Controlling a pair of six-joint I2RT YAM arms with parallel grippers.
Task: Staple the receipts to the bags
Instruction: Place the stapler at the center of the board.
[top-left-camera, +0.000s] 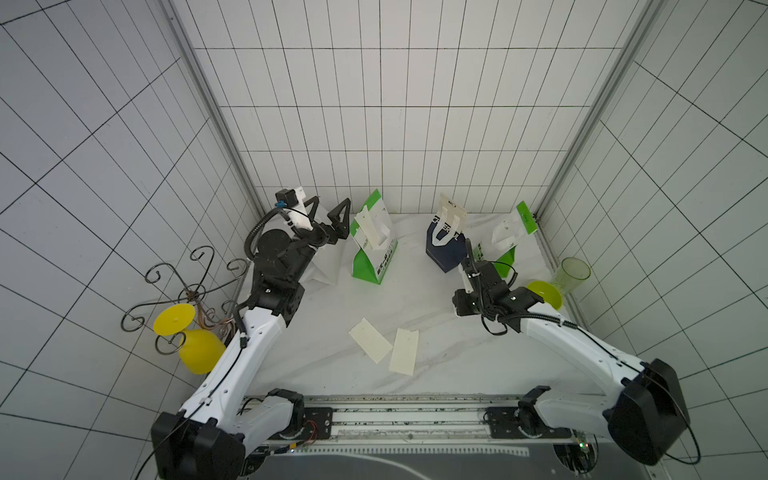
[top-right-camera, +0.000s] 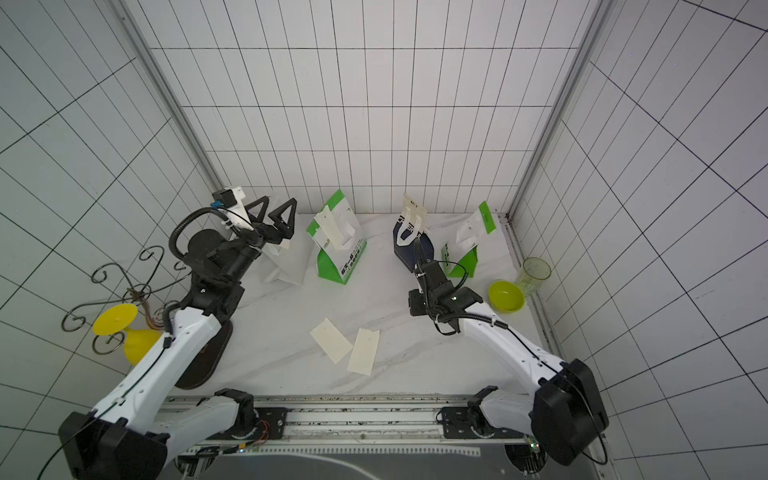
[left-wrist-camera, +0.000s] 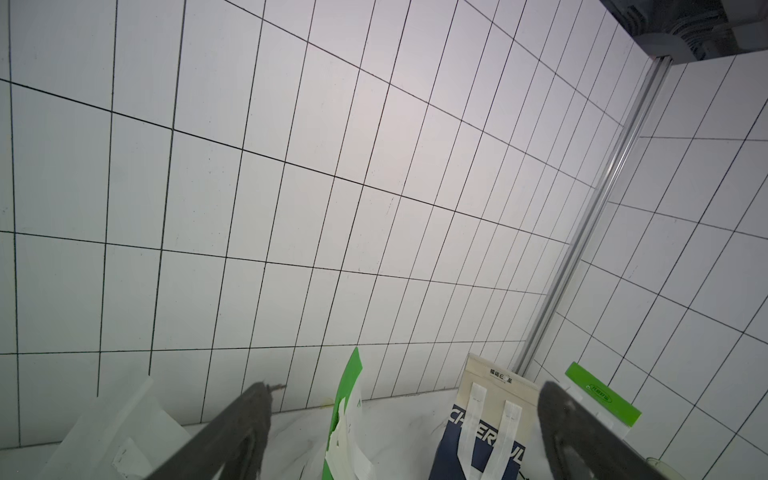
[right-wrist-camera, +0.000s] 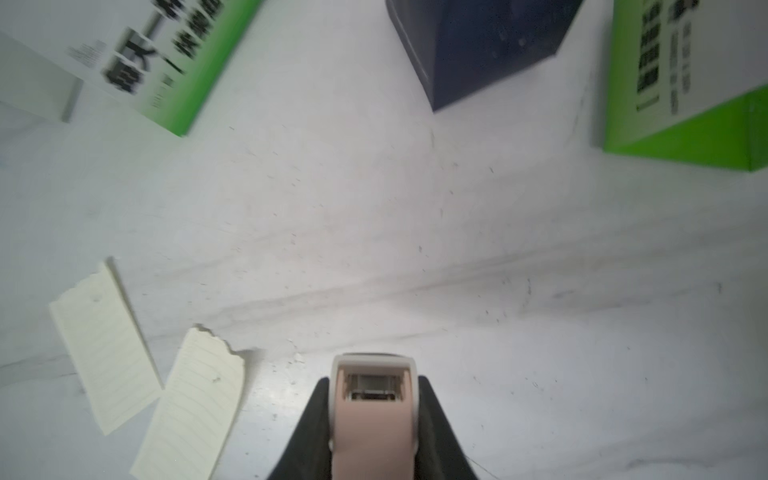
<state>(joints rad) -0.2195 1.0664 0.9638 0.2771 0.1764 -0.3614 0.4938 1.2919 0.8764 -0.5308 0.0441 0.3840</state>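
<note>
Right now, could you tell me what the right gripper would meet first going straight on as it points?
Probably the bare table short of the navy bag: the right gripper, shut on the stapler, tilts down at it. Depth is unclear, so the bag might come first.

Both top views: I look steeply down from above the near edge, taking in the whole table (top-left-camera: 436, 353) and far wall (top-left-camera: 374, 124). Left wrist: raised, facing far and right over the navy bag (left-wrist-camera: 444, 461). Right wrist: close above the table, sharing that bag's base and the loose receipts (right-wrist-camera: 104, 345) with the top views.
</note>
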